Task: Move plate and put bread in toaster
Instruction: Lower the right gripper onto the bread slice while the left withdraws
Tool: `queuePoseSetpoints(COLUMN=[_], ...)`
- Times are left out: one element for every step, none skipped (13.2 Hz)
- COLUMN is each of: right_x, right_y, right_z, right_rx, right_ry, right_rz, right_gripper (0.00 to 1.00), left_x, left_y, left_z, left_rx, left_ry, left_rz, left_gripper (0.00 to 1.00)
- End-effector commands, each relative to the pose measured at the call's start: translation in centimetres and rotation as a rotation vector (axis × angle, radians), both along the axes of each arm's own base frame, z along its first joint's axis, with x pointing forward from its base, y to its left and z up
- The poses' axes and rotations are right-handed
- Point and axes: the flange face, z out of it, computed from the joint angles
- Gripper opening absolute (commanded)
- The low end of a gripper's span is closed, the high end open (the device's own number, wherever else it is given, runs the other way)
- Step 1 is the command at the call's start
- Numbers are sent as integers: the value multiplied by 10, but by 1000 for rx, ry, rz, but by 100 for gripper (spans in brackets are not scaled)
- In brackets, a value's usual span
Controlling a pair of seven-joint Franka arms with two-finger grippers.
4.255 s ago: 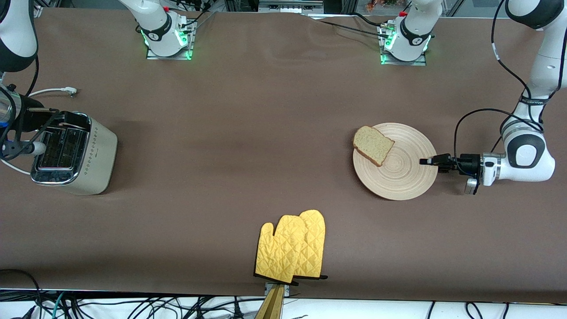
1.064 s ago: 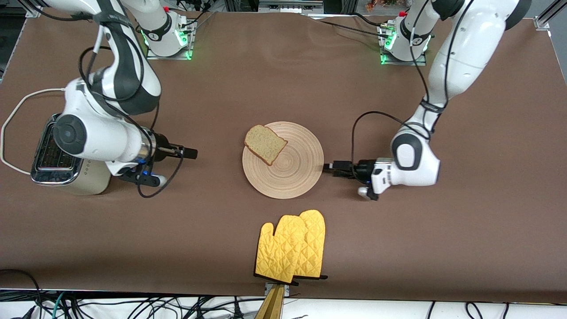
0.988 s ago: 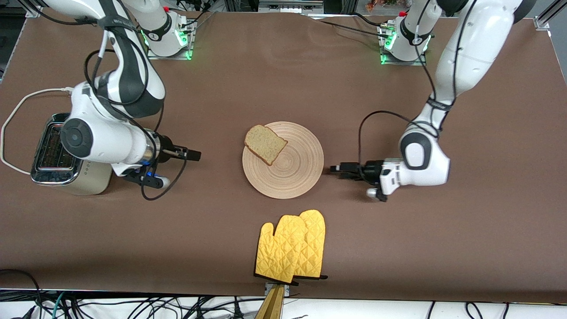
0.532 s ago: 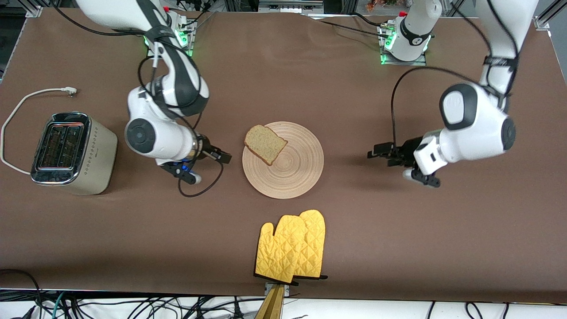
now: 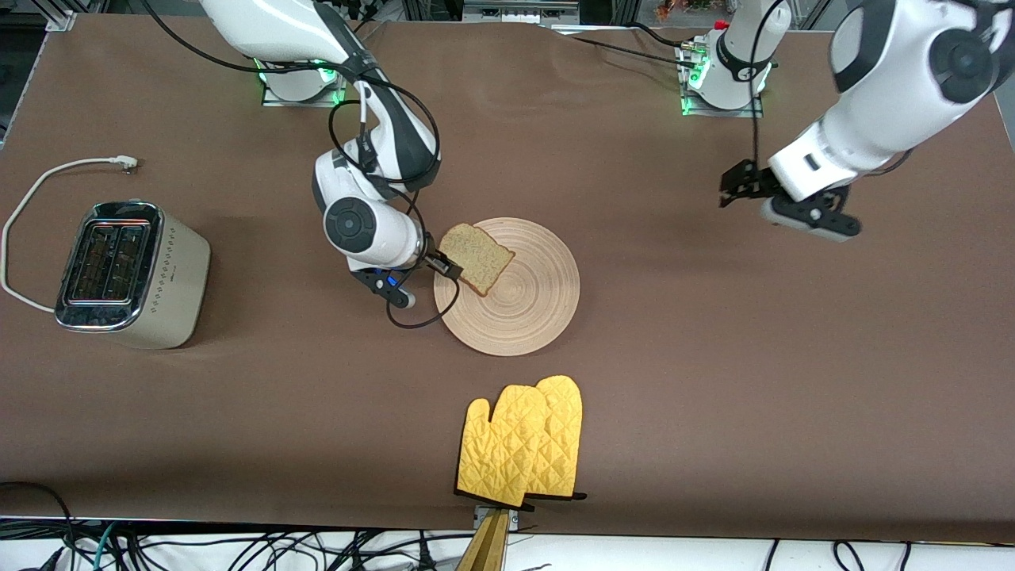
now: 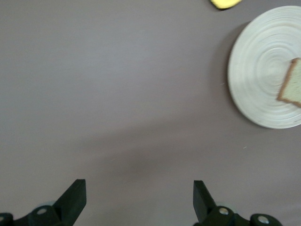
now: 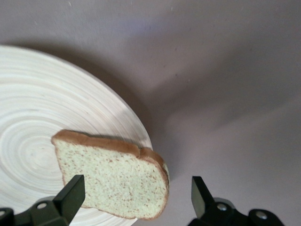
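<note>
The pale wooden plate (image 5: 519, 305) lies mid-table with the bread (image 5: 476, 258) on its rim toward the right arm's end, overhanging slightly. My right gripper (image 5: 449, 269) is open at that edge. In the right wrist view the bread (image 7: 113, 179) shows between its spread fingers (image 7: 70, 197), over the plate (image 7: 42, 117); I cannot tell if they touch it. My left gripper (image 5: 731, 186) is open and raised over bare cloth toward the left arm's end; its wrist view shows the plate (image 6: 263, 70) far off. The toaster (image 5: 131, 274) stands at the right arm's end, slots up.
Yellow oven mitts (image 5: 523, 440) lie near the table's front edge, nearer the camera than the plate. The toaster's white cord (image 5: 47, 178) loops on the brown cloth beside it.
The right gripper has travelled from beside the toaster to the bread on the plate. The left arm has let the plate go, lifted and drawn back toward its base. The plate has moved toward the toaster, to mid-table.
</note>
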Motion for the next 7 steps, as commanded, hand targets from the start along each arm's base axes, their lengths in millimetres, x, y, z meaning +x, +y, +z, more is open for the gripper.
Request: queuePoseSetpoints(right_x=[-13, -18, -23, -29, -36, -39, -41], right_y=[9, 12, 15, 21, 28, 29, 28], right_z=[-8, -10, -14, -16, -18, -23, -25], right_rx=[-9, -15, -23, -30, -36, -45, -50], right_ry=[28, 41, 56, 69, 80, 96, 107], right_rz=[1, 11, 20, 35, 48, 52, 55], right_gripper=[100, 100, 100, 100, 100, 100, 100], left_x=[9, 14, 19, 23, 24, 27, 27], left_y=[36, 57, 77, 85, 85, 84, 85], left_z=[54, 61, 70, 75, 82, 88, 93], left_rx=[56, 49, 44, 45, 49, 57, 76], left_ry=[-3, -13, -24, -8, 34, 80, 96], left_rz=[37, 71, 101, 110, 119, 139, 187], left_gripper=[100, 100, 100, 100, 100, 100, 100])
